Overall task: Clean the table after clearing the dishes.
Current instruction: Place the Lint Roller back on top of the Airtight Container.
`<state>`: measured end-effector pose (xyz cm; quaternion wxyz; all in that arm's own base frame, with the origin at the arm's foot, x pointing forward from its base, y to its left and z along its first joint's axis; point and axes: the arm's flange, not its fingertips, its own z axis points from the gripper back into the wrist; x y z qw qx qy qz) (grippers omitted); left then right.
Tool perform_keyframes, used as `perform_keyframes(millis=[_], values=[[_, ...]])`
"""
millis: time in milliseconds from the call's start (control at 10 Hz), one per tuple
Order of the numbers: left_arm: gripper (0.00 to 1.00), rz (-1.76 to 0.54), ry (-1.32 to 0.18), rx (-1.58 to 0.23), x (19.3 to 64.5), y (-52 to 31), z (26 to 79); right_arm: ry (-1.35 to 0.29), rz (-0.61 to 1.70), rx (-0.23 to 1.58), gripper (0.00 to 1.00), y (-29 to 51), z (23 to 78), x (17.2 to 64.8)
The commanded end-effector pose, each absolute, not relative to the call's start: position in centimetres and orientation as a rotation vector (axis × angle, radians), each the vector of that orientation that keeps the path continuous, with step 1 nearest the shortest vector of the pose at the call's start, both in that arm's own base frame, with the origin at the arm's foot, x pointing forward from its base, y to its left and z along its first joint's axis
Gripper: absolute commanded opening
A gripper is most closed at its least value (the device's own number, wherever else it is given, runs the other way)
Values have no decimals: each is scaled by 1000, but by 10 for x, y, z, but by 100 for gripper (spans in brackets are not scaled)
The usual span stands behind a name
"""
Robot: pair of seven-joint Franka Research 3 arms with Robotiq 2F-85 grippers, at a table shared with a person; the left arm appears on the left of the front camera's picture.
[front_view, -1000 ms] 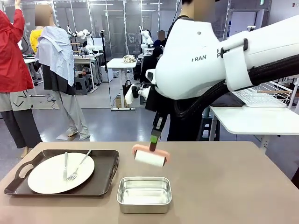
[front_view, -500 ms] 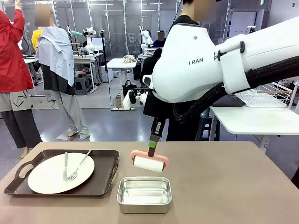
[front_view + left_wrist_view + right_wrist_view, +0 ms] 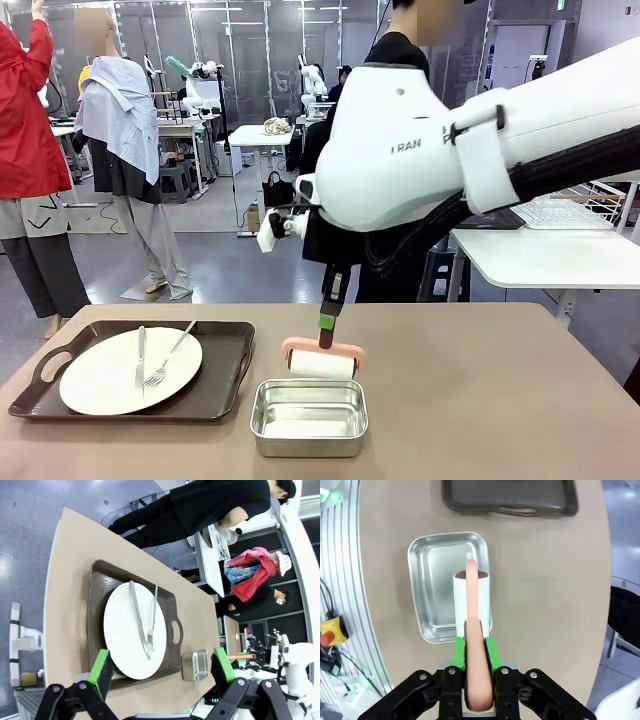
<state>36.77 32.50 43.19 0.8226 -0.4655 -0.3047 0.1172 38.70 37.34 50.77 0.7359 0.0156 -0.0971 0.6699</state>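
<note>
Worktop [image 3: 480, 400] carrying pan [image 3: 308, 418], roller [image 3: 322, 364] clamped in right claw [image 3: 327, 325] over pan, left claw [image 3: 162, 667] spread wide.

A lab hall: rows of white worktables [image 3: 262, 135].

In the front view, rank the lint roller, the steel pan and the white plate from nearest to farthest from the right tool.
1. Lint roller: gripped by its handle in the right tool, hanging just below it.
2. Steel pan: beneath the roller, toward the table's near edge.
3. White plate: on the tray, far left.
</note>
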Motion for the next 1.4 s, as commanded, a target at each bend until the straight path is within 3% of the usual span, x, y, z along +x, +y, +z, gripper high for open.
perform_keyframes(millis=[0,1300], values=[[100,244,-648,-1001,366,328,434,-125,1545,26,20,391,508,395],[100,244,-648,-1001,366,328,434,25,1539,69,20,433,406,465]])
